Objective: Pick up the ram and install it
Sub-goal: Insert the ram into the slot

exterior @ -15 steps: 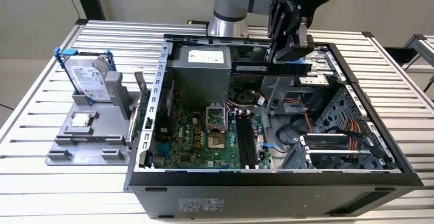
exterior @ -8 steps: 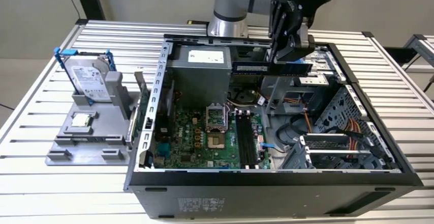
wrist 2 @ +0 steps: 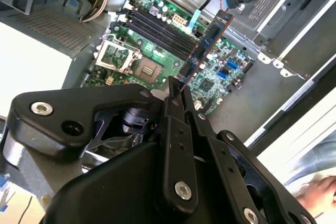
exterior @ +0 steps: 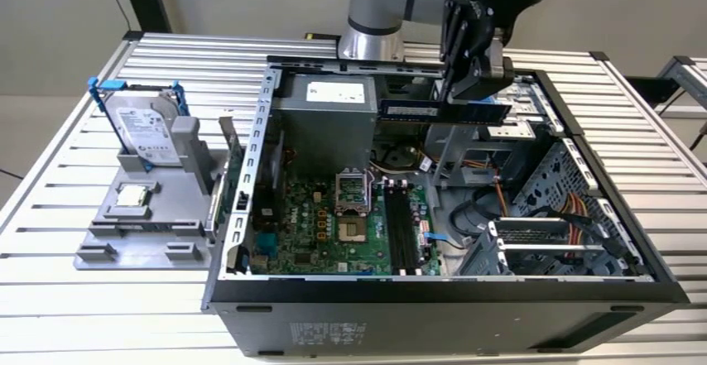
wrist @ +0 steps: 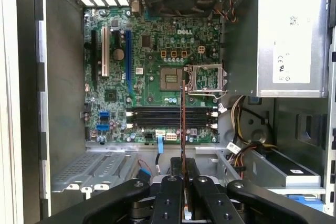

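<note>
My gripper (exterior: 473,98) is shut on the ram (exterior: 444,110), a long, thin dark stick held level above the back of the open computer case (exterior: 238,175). In the second wrist view the ram (wrist 2: 208,39) sticks out from the black fingers (wrist 2: 174,98), over the green motherboard (wrist 2: 212,80). Seen edge-on in the first wrist view, the ram (wrist: 182,124) is a thin line crossing the black memory slots (wrist: 157,115). It hangs well above those slots (exterior: 400,228) and touches nothing in the case.
A grey fixture (exterior: 138,241) beside the case, on the exterior view's left, holds a silver hard drive in a blue frame (exterior: 144,125) and a square silver chip (exterior: 132,196). Inside the case are a grey power supply (exterior: 326,121), the open CPU socket (exterior: 351,189), cables and a drive cage (exterior: 552,241).
</note>
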`<state>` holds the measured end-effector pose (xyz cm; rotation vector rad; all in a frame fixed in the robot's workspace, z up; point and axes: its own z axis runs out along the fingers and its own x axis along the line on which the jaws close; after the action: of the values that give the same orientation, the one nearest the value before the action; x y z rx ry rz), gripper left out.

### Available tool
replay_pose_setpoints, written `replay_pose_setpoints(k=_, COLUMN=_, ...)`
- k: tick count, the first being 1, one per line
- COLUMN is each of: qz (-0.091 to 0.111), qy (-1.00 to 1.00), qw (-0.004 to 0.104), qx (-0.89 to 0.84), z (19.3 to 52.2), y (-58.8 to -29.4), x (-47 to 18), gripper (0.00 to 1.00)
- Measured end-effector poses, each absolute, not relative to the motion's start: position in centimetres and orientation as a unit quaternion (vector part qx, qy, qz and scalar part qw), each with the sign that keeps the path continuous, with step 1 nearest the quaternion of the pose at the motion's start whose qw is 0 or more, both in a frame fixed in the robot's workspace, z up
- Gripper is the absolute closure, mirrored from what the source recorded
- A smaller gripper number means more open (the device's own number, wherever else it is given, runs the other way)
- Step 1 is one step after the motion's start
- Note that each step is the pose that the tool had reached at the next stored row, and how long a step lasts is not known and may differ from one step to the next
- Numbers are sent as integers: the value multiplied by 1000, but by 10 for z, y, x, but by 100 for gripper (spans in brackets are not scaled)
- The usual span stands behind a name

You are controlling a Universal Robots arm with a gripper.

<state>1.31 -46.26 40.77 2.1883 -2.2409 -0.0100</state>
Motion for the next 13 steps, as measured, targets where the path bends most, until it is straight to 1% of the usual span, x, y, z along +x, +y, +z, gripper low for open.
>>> replay_pose_setpoints(k=13, qz=-3, qy=-716, qw=5, qx=698, z=408, y=-463, x=14, gripper=100)
